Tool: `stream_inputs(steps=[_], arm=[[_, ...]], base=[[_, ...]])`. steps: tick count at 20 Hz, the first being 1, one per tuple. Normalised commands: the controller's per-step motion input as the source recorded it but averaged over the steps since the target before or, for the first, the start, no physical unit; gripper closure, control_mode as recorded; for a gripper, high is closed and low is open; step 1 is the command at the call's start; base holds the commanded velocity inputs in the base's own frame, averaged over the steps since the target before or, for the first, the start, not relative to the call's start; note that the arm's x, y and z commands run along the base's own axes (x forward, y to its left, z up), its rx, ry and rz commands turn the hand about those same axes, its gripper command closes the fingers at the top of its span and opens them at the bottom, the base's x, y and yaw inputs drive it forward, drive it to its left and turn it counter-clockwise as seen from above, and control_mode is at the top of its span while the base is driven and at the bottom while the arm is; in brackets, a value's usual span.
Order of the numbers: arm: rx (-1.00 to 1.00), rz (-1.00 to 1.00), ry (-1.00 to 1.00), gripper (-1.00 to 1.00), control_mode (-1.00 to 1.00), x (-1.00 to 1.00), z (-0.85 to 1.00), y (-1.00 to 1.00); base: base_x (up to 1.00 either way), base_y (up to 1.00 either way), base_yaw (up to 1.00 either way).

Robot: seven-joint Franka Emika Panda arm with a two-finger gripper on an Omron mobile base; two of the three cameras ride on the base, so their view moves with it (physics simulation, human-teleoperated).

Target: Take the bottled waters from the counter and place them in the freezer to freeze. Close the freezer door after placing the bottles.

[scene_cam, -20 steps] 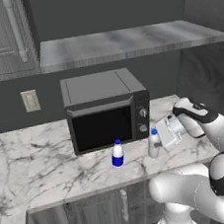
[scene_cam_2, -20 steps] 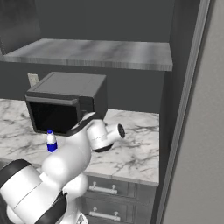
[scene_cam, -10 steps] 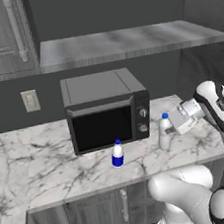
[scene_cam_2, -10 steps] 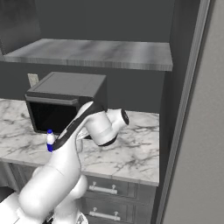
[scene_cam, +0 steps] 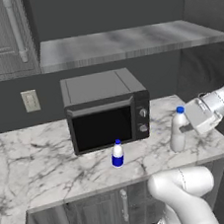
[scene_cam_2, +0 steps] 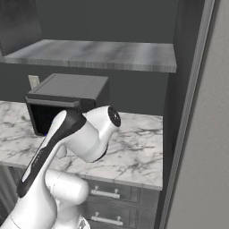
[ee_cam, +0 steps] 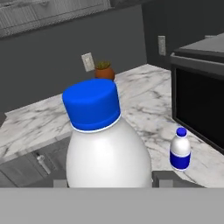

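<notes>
My gripper (scene_cam: 184, 129) is shut on the taller whitish bottled water (scene_cam: 177, 131) with a blue cap, near the right end of the marble counter (scene_cam: 52, 173). I cannot tell whether its base touches the slab. In the hand view this bottle (ee_cam: 107, 148) stands upright between my fingertips (ee_cam: 168, 177). The shorter bottle with the blue label (scene_cam: 117, 154) stands in front of the microwave and also appears in the hand view (ee_cam: 180, 149). A tall light-grey freezer panel (scene_cam_2: 203, 134) rises at the right edge; its handle is out of view.
A dark microwave (scene_cam: 106, 109) sits at the back of the counter, under a grey wall shelf (scene_cam: 125, 42). A wall outlet (scene_cam: 30, 100) is left of it. A small potted plant (ee_cam: 104, 70) stands far along the counter. Dark cabinet drawers (scene_cam_2: 105, 197) run below.
The gripper has carried the taller bottle to the right along the counter, away from the microwave. The shorter bottle has stayed in place.
</notes>
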Motion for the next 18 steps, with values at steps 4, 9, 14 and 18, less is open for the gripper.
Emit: stream_inputs(steps=[4,9,14,18], arm=[[-0.07,0.0,-0.03,1.0,-1.0,-0.39,0.63,0.0],[-0.01,0.0,0.0,1.0,-1.0,0.0,0.04,-0.24],[0.0,0.0,0.0,1.0,-1.0,0.0,0.0,0.0],[0.0,0.0,0.0,1.0,-1.0,0.0,0.0,0.0]], base=[[0.0,0.0,0.0],[0.0,0.0,0.0],[0.0,0.0,0.0],[0.0,0.0,0.0]])
